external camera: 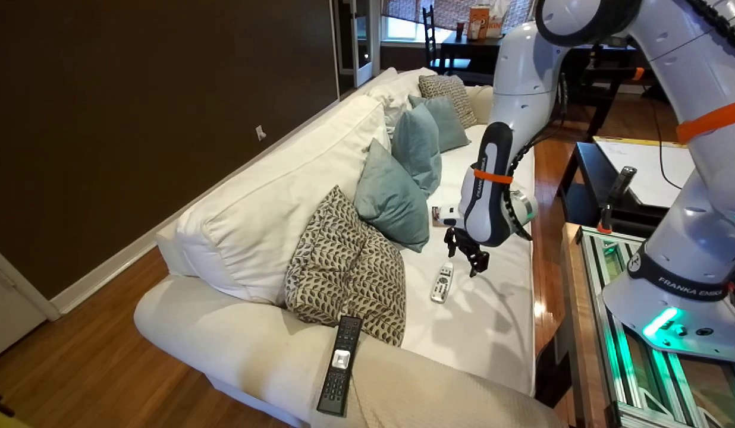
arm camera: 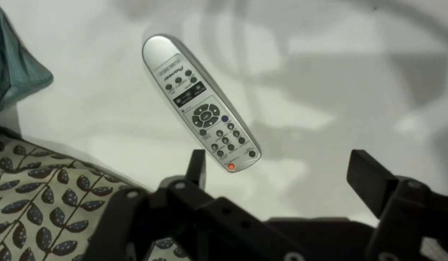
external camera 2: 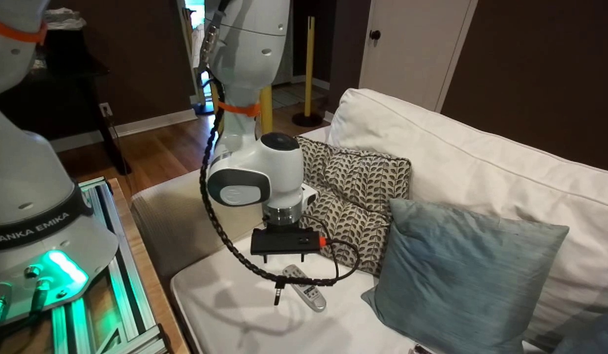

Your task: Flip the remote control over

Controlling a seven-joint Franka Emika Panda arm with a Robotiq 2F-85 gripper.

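Observation:
The remote control (external camera: 442, 283) is slim and silver-grey. It lies flat on the white sofa seat with its button face up, and also shows in an exterior view (external camera 2: 311, 294) partly behind the arm's cable. In the wrist view the remote control (arm camera: 206, 116) lies diagonally, its orange-button end near the left finger. My gripper (external camera: 462, 263) is above the seat beside the remote. In the wrist view the gripper (arm camera: 277, 157) has its fingers wide apart with nothing between them. The remote's underside is hidden.
A longer black remote (external camera: 340, 365) lies on the sofa armrest (external camera: 248, 345). A leaf-patterned pillow (external camera: 349, 267) and a teal pillow (external camera: 391, 196) lean on the backrest. A small dark reddish card (external camera: 436, 216) lies farther along the seat. The robot's bench (external camera: 572, 279) stands beside the sofa.

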